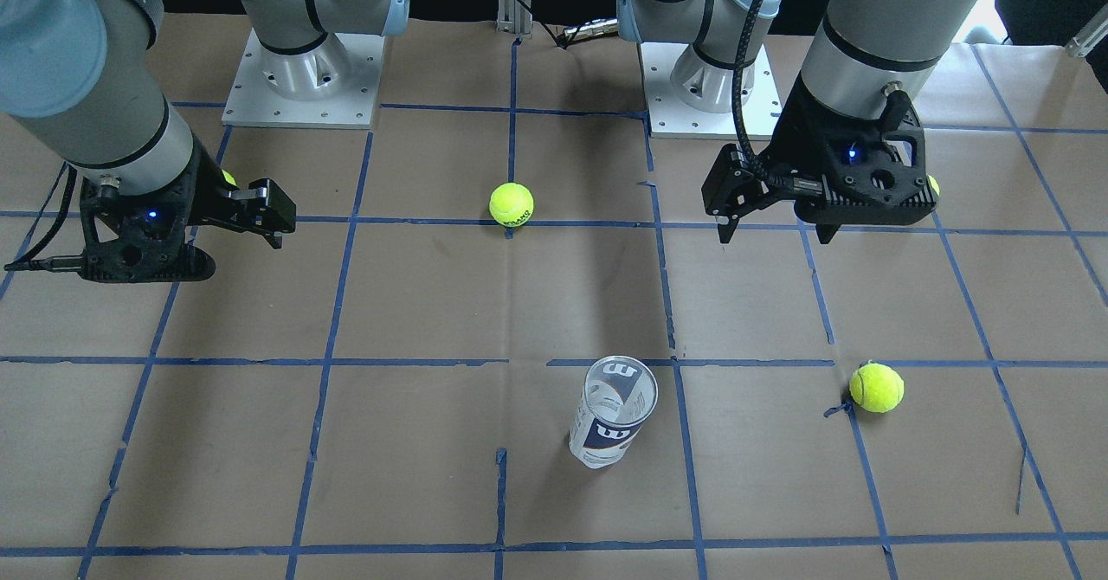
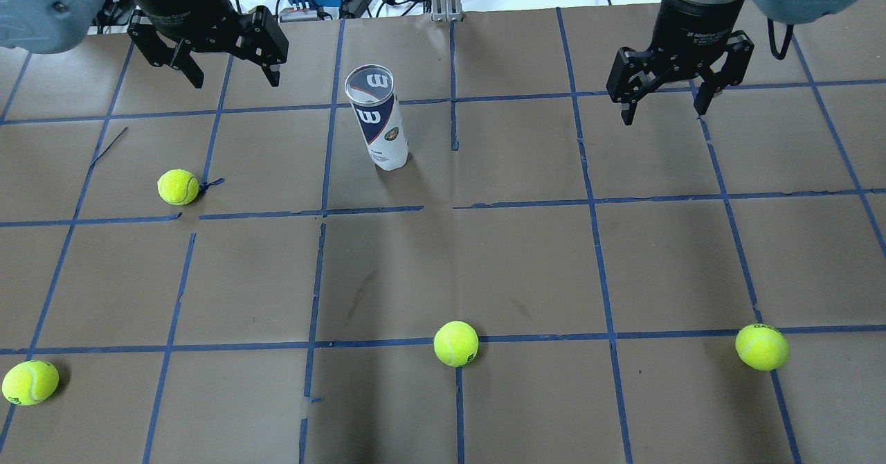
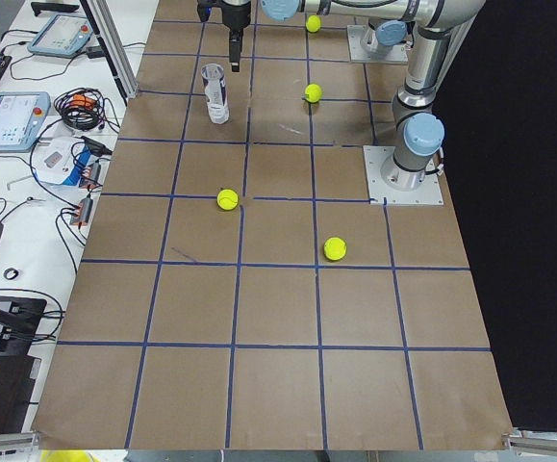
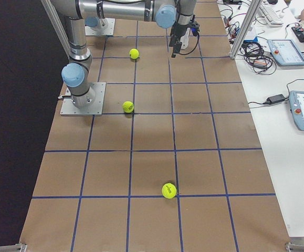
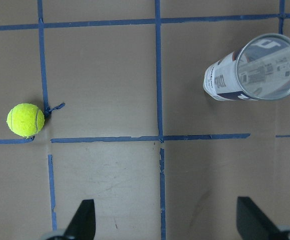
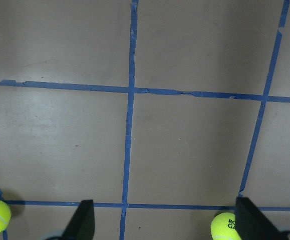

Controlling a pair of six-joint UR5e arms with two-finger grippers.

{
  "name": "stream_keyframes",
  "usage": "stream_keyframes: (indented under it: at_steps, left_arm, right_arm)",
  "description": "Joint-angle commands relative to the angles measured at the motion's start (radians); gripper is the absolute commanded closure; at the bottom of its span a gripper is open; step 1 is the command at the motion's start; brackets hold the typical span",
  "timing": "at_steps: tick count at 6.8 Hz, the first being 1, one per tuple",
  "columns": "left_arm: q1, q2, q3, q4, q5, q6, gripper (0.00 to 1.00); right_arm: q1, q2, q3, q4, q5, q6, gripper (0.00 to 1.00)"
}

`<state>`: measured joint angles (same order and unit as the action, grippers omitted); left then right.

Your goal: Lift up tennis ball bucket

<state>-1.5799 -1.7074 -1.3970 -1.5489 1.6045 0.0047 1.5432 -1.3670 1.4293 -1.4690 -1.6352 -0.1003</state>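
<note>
Balls nearest the robot: 3 tennis balls (image 2: 455, 343) strung across the near row of the counter (image 2: 526, 263), well apart, w/ a 4th ball (image 2: 178, 187) farther out on the left side. Beyond that, toward the left half, the tennis ball bucket (image 2: 379, 121) stands upright on its base, touching nothing; the 4th ball is near it but apart. Left wrist view looks down its mouth and shows only clear wall and label (image 5: 220, 82) print, so it's prob. empty; can't tell if a lid is on. Farthest out, both arms hang above the counter. Left end effector (image 2: 234, 78) is released, fingers spread wide, holding nothing, just left of the bucket's top in the overhead view. Right end effector (image 2: 663, 112) is likewise released and bare, well apart from the bucket on the other side. Handling, as a judgement: light, thin-walled, smooth plastic, so slippery and apt to dent or squirt out if clenched hard. It's tall and slim, so a nudge could tip it. Best hold is prob. a side pinch across the labelled mid-body, jaws level, moderate squeeze. The silver rim (image 2: 347, 86) is stiffer but higher up, so more tip risk on contact. Left arm is the closer candidate.
</note>
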Motion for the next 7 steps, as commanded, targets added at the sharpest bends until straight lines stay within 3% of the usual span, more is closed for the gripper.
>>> stream_keyframes:
  at_steps: [1, 6, 7]
  left_arm:
    - [0.000, 0.000, -0.002, 0.000, 0.000, 0.000, 0.00]
    - [0.001, 0.000, 0.001, 0.003, 0.000, 0.005, 0.00]
    - [0.003, 0.000, 0.001, 0.004, 0.000, 0.005, 0.00]
  right_arm:
    - [0.000, 0.000, 0.000, -0.001, 0.000, -0.001, 0.00]
    - [0.008, -0.003, -0.012, -0.005, 0.006, 0.013, 0.00]
    - [0.017, -0.004, -0.013, -0.002, 0.043, 0.063, 0.00]
